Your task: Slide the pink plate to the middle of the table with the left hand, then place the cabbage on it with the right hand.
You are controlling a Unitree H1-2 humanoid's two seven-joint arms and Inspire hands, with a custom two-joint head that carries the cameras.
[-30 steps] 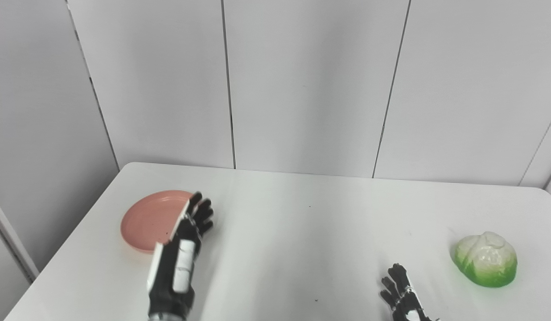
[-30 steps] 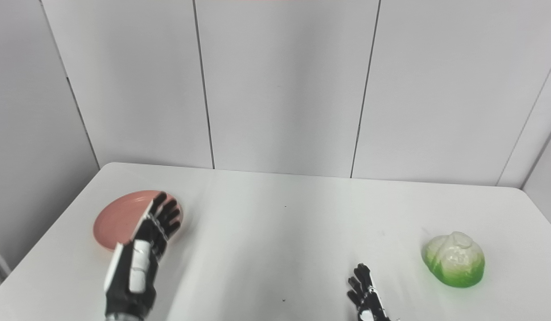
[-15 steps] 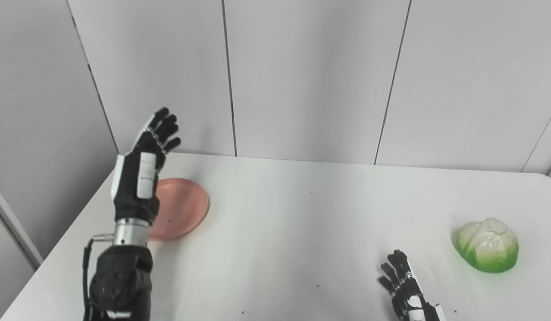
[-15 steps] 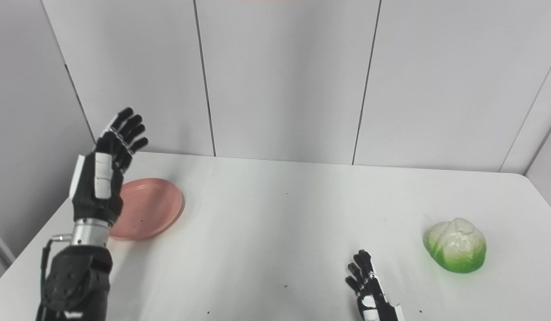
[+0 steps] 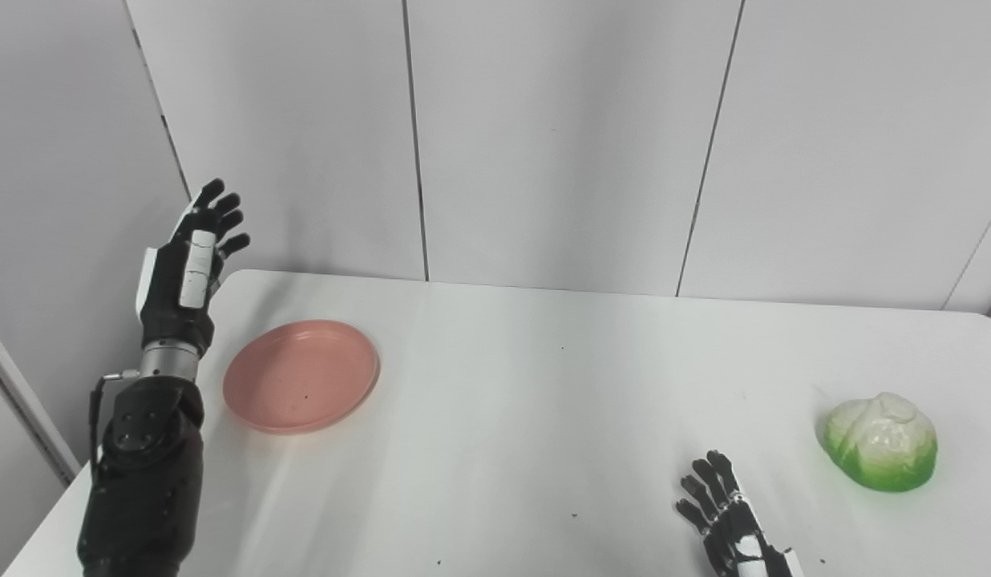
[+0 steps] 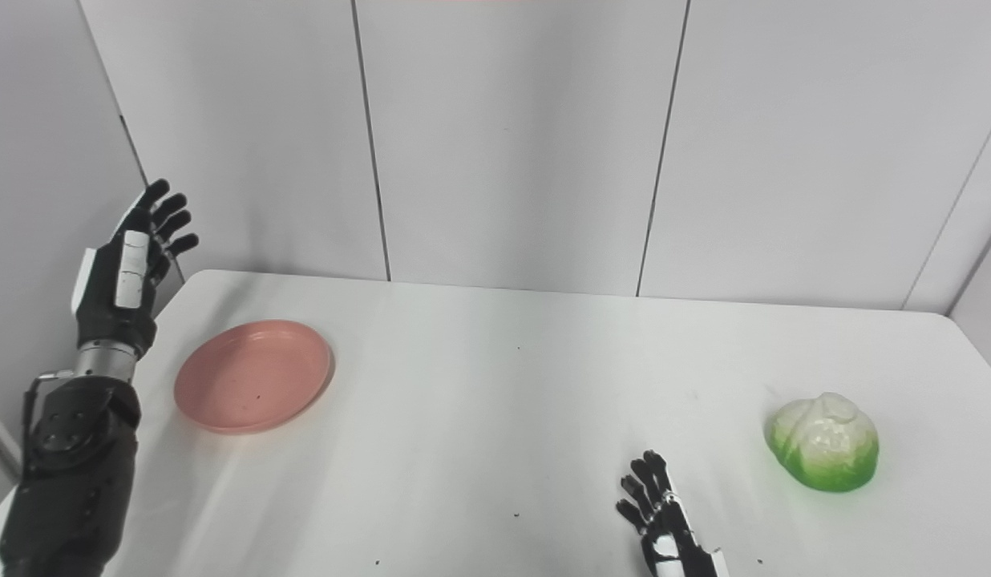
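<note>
Left eye view: we raise our left hand (image 5: 181,268), fingers spread and empty, at nine o'clock, clear of the plate (image 5: 301,375) lying on the table (image 5: 527,385).

Right eye view: our right hand (image 6: 662,529) rests at five o'clock, fingers apart, holding nothing; the cabbage (image 6: 823,441) sits at four o'clock, well apart from it.

the plate (image 6: 253,375) lies flat on the left part of the table (image 6: 495,401), holding nothing. the left hand (image 6: 127,268) is raised above the table's left edge, left of the plate and clear of it, fingers spread. the cabbage (image 6: 823,441) sits far right. the right hand (image 6: 664,529) is low near the front edge, fingers apart, well apart from the cabbage.
</note>
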